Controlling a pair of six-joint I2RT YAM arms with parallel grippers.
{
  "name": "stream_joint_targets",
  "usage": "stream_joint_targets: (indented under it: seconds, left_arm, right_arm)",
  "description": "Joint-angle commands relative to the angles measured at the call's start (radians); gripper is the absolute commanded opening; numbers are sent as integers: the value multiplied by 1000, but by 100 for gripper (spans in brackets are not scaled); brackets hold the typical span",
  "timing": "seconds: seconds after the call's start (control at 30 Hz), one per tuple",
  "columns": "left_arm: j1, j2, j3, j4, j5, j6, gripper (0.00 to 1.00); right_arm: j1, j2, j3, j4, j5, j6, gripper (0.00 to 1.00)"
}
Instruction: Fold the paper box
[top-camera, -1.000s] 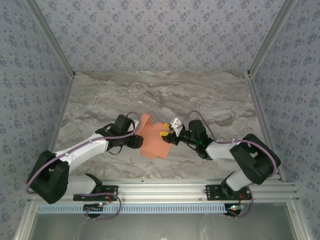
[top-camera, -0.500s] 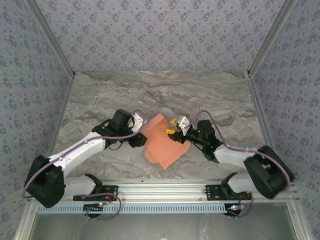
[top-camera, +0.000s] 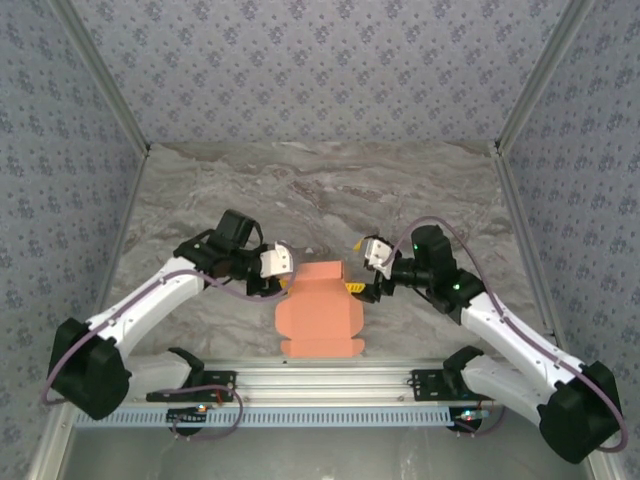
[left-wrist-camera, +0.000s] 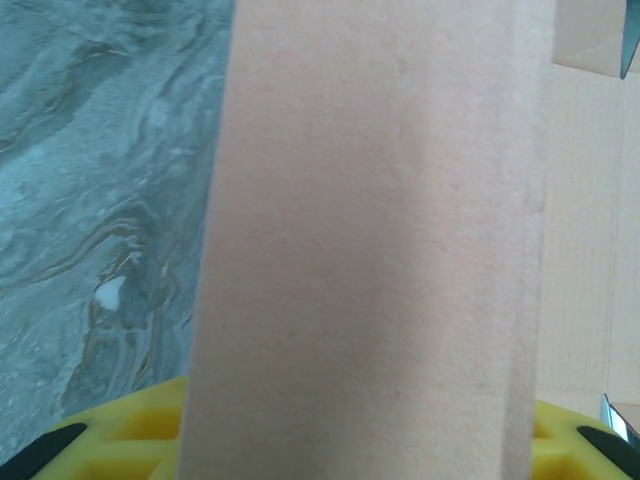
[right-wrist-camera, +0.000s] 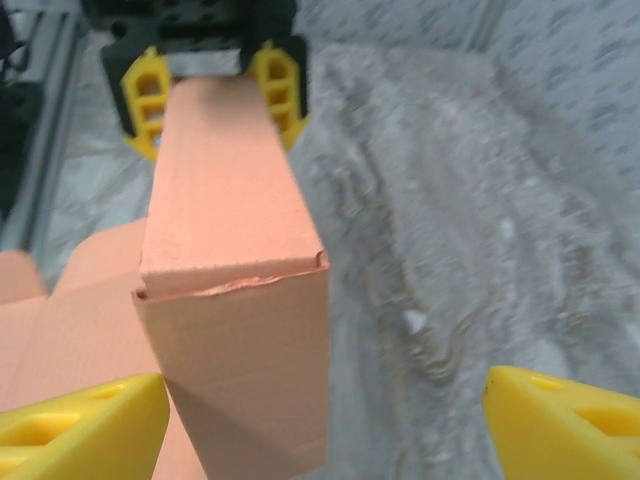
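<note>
Plainly: left pincer (top-camera: 281, 275) grips paper box (top-camera: 320, 312); right pincer (top-camera: 362, 288) spread wide.

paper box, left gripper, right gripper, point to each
paper box (top-camera: 320, 318), top external view, on its flat orange panel
left gripper (top-camera: 283, 283), top external view, midway between its fingertips
right gripper (top-camera: 362, 290), top external view, midway between its fingertips
</note>
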Motion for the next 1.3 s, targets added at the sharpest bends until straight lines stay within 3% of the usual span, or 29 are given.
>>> stream_joint_targets:
  seconds: [0.0,0.23,0.53,0.8,0.93,1.0,1.1,1.17,1.27]
  left_arm:
    - [4,33,72,-129,128,140,38]
    - [5,55,76,-132,178,139,37]
    - [6,72,92,-102,172,67,37]
    - [5,67,100,-119,168,66,39]
    - [13,53,94,-97,200,40,52]
    - [22,39,89,-96,223,36,65]
    - [52,-16,53,-99,271,48,70]
    - [84,-100,-18,-11,302,20,75]
    - [90,-195,-131,145,252,-37,82]
  right_arm:
    - [-5,48,64,-230,-86,-116,82]
    - [11,82,41,-202,-102,-125,82]
    - [74,140,13,-45,59,-59,77]
    - [53,134,-3,-34,35,-79,45]
    - [40,120,-21,-10,21,-94,42]
    - [33,103,-34,11,20,-90,42]
    - [7,81,-47,25,4,-79,42]
    - [-10,75,-46,25,-8,-71,42]
    - [-28,75,-50,30,-28,-59,42]
